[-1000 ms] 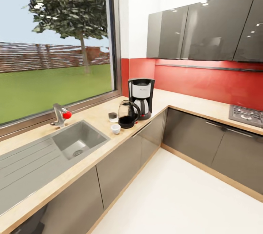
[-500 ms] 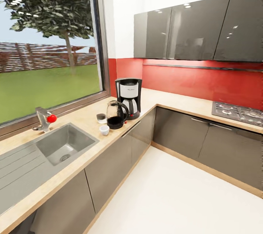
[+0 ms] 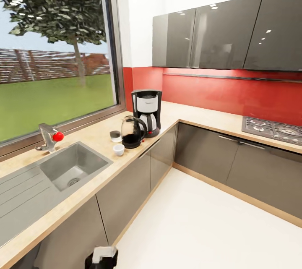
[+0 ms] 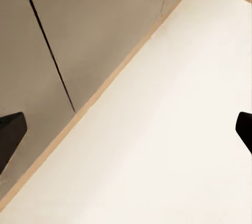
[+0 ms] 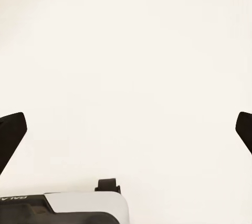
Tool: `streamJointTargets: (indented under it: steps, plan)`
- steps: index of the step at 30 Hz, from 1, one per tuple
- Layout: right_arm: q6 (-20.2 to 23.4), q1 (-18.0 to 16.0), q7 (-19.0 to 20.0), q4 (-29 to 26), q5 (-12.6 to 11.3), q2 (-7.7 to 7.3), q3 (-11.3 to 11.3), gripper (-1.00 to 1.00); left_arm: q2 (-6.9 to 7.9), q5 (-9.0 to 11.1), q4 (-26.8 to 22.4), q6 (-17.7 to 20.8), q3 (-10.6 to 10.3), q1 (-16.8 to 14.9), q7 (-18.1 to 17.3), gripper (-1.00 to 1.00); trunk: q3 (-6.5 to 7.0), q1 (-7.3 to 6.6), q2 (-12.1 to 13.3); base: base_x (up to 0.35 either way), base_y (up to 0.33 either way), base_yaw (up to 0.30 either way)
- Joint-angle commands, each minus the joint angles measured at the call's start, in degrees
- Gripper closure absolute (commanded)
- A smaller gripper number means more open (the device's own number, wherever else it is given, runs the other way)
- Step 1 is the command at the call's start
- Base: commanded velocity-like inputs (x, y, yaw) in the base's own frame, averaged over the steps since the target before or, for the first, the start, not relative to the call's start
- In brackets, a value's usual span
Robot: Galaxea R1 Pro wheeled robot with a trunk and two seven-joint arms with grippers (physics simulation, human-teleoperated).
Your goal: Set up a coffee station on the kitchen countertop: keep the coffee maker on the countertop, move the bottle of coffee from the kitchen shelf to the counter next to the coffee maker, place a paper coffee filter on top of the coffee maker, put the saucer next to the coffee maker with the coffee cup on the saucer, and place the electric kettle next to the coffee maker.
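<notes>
Electric kettle (image 3: 132,133), perhaps dark liquid at bottom

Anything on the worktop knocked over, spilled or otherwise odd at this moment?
Nothing stands out. The coffee maker, electric kettle and coffee cup all stand upright on the kitchen countertop, with no spill visible.

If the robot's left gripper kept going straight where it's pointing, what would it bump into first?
Probably the pale floor: the open left gripper points down at it, beside the grey cabinet fronts. Nothing else seems to lie between.

Coffee maker (image 3: 147,111), electric kettle (image 3: 132,132), coffee cup (image 3: 119,149) — clustered on countertop (image 3: 96,134).
</notes>
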Motion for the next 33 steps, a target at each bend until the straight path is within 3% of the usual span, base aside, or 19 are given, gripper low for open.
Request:
streamJointTargets:
  steps: [1, 5, 9, 13, 16, 18, 19, 23, 24, 25, 26, 27, 28, 30, 33]
  plan:
    - [-0.1, 0.0, 0.0, 0.0, 0.0, 0.01, -0.1, -1.00, -0.36, -0.2, -2.4, -0.1, -0.5, -1.0, -0.1, -1.00, -0.13, 0.03, -0.1, 0.000, 0.000, 0.000]
    - [-0.2, 0.0, -0.1, 0.0, 0.0, 0.01, -0.1, -1.00, -1.45, -0.2, -8.9, 0.0, -1.3, -7.3, -0.3, -1.00, -0.13, 0.03, -0.1, 0.000, 0.000, 0.000]
    - [-0.2, 0.0, -0.1, 0.0, 0.1, 0.01, -0.1, -1.00, -3.47, 0.0, -10.7, 0.7, -1.5, -14.2, -1.8, -1.00, -0.13, 0.03, -0.1, 0.000, 0.000, 0.000]
    - [-0.2, 0.0, -0.1, 0.1, 0.1, 0.01, -0.1, -1.00, -6.24, 0.0, -11.4, 6.0, -1.8, -20.4, -4.6, -1.00, -0.13, 0.03, -0.1, 0.000, 0.000, 0.000]
    - [-0.2, 0.0, -0.1, 0.1, 0.1, 0.01, -0.1, -1.00, -6.61, 0.3, -14.0, 13.2, -3.8, -24.9, -6.6, -1.00, -0.13, 0.03, -0.1, 0.000, 0.000, 0.000]
    - [-0.2, 0.0, -0.1, 0.1, 0.1, 0.01, -0.1, -1.00, -6.61, 2.4, -18.2, 19.9, -4.7, -27.7, -7.2, -1.00, -0.13, 0.03, -0.1, 0.000, 0.000, 0.000]
    - [-0.2, 0.0, -0.1, 0.1, 0.1, 0.01, -0.1, -1.00, -6.61, 8.0, -22.9, 29.0, -5.2, -32.2, -7.2, -1.00, -0.13, 0.03, -0.1, 0.000, 0.000, 0.000]
    - [-0.1, 0.0, -0.1, 0.1, 0.1, 0.01, -0.1, -1.00, -6.61, 9.9, -24.1, 35.0, -5.3, -38.4, -5.4, -1.00, -0.13, 0.03, -0.1, 0.000, 0.000, 0.000]
    - [-0.1, 0.0, -0.1, 0.2, 0.1, 0.04, 0.0, -1.00, -6.27, 8.7, -24.5, 35.7, -5.3, -39.8, -1.7, -1.00, -0.13, 0.03, -0.1, 0.000, 0.000, 0.000]
    - [-0.1, 0.0, 0.1, 0.2, 0.1, 0.04, 0.0, -1.00, -3.43, 6.6, -24.8, 36.4, -5.4, -39.8, 0.1, -1.00, -0.13, 0.03, -0.1, 0.000, 0.000, 0.000]
    - [-0.1, 0.0, 0.2, 0.1, 0.2, 0.03, 0.0, -1.00, -1.80, 5.7, -24.9, 36.7, -5.4, -39.7, 0.6, -1.00, -0.13, 0.03, -0.1, 0.000, 0.000, 0.000]
    - [-0.1, 0.0, 0.3, 0.1, 0.3, -0.04, 0.1, -1.00, 4.74, 4.7, -24.7, 36.7, -5.4, -39.6, 0.3, -1.00, -0.13, 0.03, -0.1, 0.000, 0.000, 0.000]
    - [-0.1, 0.0, 0.1, 0.1, 0.3, -0.06, 0.1, -1.00, 6.34, 4.4, -24.6, 36.6, -5.3, -39.4, -1.1, -1.00, -0.13, 0.03, -0.1, 0.000, 0.000, 0.000]
    - [-0.2, 0.0, 0.0, 0.1, 0.2, -0.02, 0.0, -1.00, 7.49, 4.1, -24.6, 36.4, -5.1, -39.2, -2.4, -1.00, -0.13, 0.03, -0.1, 0.000, 0.000, 0.000]
    - [-0.2, 0.0, 0.0, 0.2, 0.2, 0.00, 0.0, -1.00, 8.10, 3.7, -24.5, 36.5, -5.1, -39.1, -3.1, -1.00, -0.13, 0.03, -0.1, 0.000, 0.000, 0.000]
